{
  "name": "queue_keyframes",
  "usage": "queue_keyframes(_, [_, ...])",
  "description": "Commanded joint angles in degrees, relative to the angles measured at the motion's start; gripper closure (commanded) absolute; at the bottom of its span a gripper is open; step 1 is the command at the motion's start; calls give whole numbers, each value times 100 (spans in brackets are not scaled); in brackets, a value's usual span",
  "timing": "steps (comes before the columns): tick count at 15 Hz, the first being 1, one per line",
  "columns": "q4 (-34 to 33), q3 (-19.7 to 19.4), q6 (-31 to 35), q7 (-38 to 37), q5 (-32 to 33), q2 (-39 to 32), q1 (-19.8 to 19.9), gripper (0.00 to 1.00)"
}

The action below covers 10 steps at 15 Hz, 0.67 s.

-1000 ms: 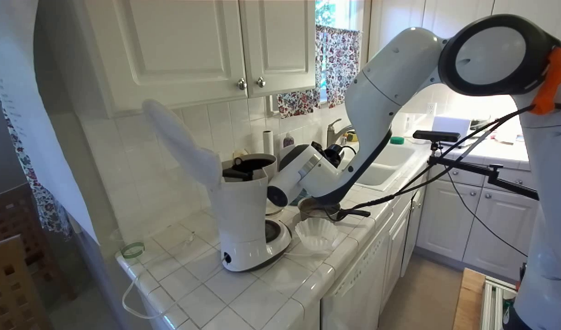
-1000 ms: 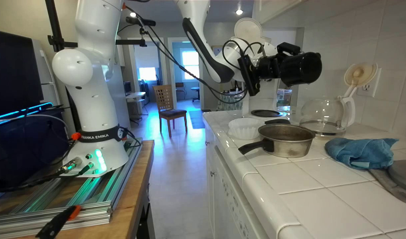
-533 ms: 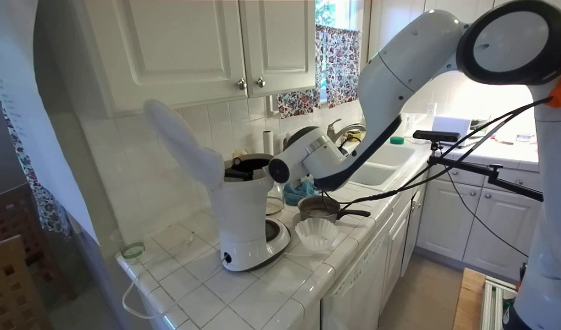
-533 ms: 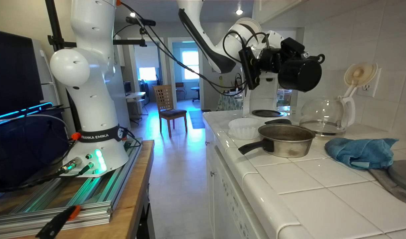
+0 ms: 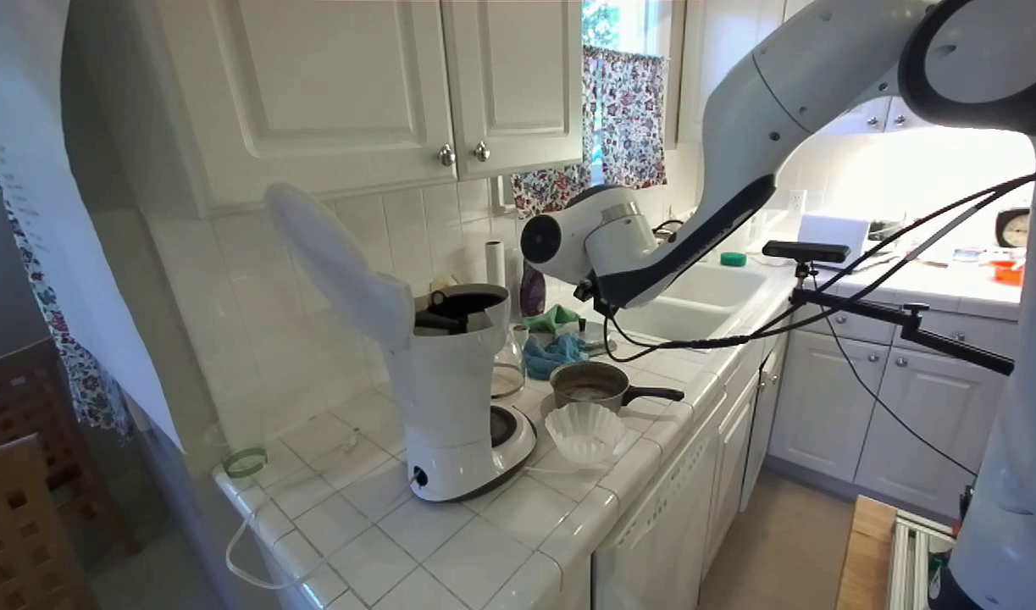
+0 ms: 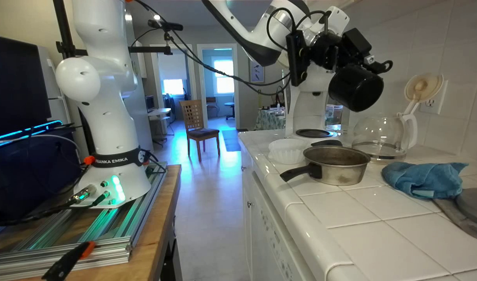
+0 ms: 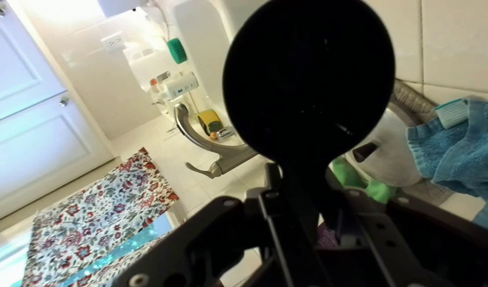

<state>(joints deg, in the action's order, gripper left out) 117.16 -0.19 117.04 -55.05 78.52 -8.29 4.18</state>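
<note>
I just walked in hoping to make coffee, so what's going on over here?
A robot arm has a black handled cup gripped in its hand, held up in the air, clear of the tiled counter. The coffee maker stands with its lid raised, and the glass carafe sits on the counter, off the warming plate. A saucepan and a white fluted filter sit nearby, untouched. I can't tell whether the cup contains anything.
</note>
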Motion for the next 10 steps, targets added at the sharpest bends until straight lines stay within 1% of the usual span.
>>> queue_keyframes(1, [270,-264,1067,900,-659,368,272,94])
queue_keyframes(2, [309,-356,1453,1199,-857,400,362,94])
queue_keyframes(6, [461,-676,2549,2185,-1650,449,600,94])
queue_keyframes(8, [606,-809,3256,2926,-2229,464,734,94])
queue_keyframes(10, [748,-897,3770,3714,-2927,434,819,94])
